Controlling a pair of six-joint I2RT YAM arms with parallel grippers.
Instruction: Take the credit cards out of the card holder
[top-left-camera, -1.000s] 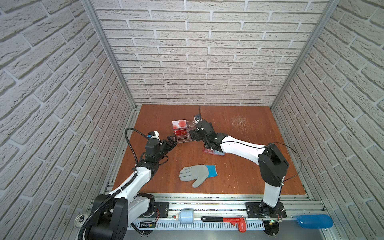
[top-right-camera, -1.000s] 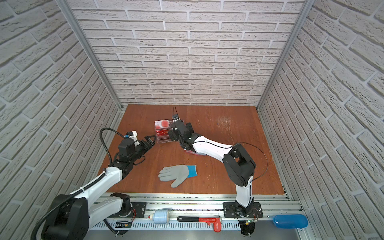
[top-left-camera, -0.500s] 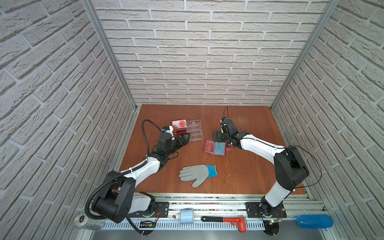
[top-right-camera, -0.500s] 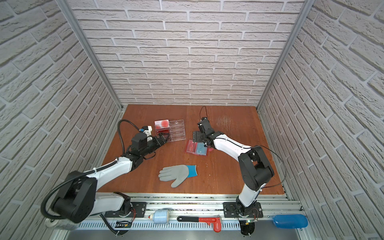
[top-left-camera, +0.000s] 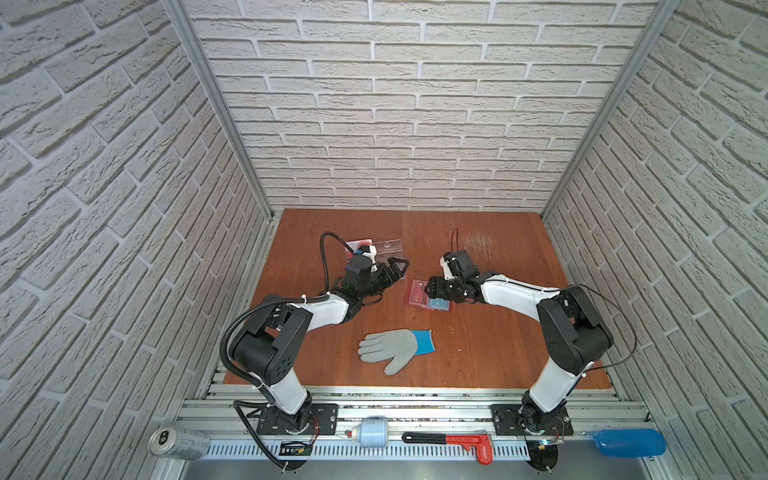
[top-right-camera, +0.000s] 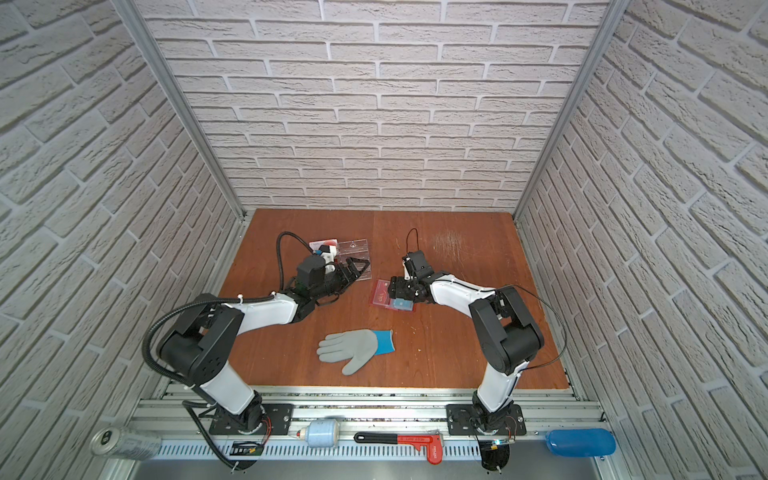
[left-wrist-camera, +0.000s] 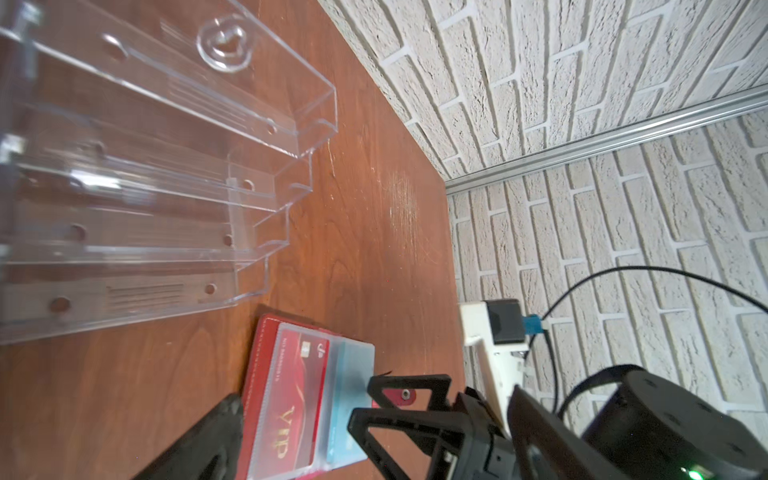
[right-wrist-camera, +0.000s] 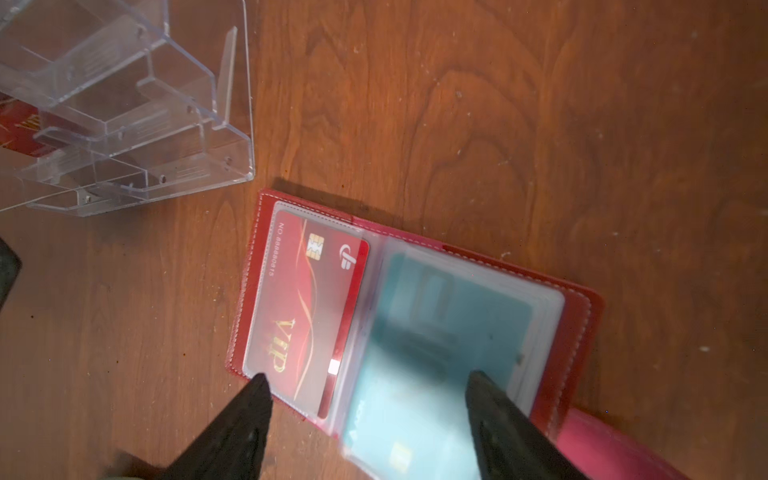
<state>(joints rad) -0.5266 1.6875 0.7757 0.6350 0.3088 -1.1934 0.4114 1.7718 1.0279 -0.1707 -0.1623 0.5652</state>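
Card holder (right-wrist-camera: 582, 316): lies open on the table (top-left-camera: 498, 332), between my arms. Dark red card (right-wrist-camera: 307, 307), light blue card (right-wrist-camera: 449, 316): I judge both sleeved, none extracted. Right gripper (right-wrist-camera: 365, 382): jaws half-spread astride the holder, gripping nothing visible. Left gripper (top-left-camera: 398, 268): wide, empty.

Acrylic stand (right-wrist-camera: 124, 116) right nxt to card holder (right-wrist-camera: 579, 328); other sides open.

The left arm (top-left-camera: 324, 309) stretches forward, its left gripper (top-left-camera: 399, 270) spread wide, near the far left corner of the card holder (top-left-camera: 415, 296); the right arm (top-left-camera: 511, 293) bends in from the card holder's right; the right gripper (right-wrist-camera: 368, 386) hangs low over it, jaws parted.
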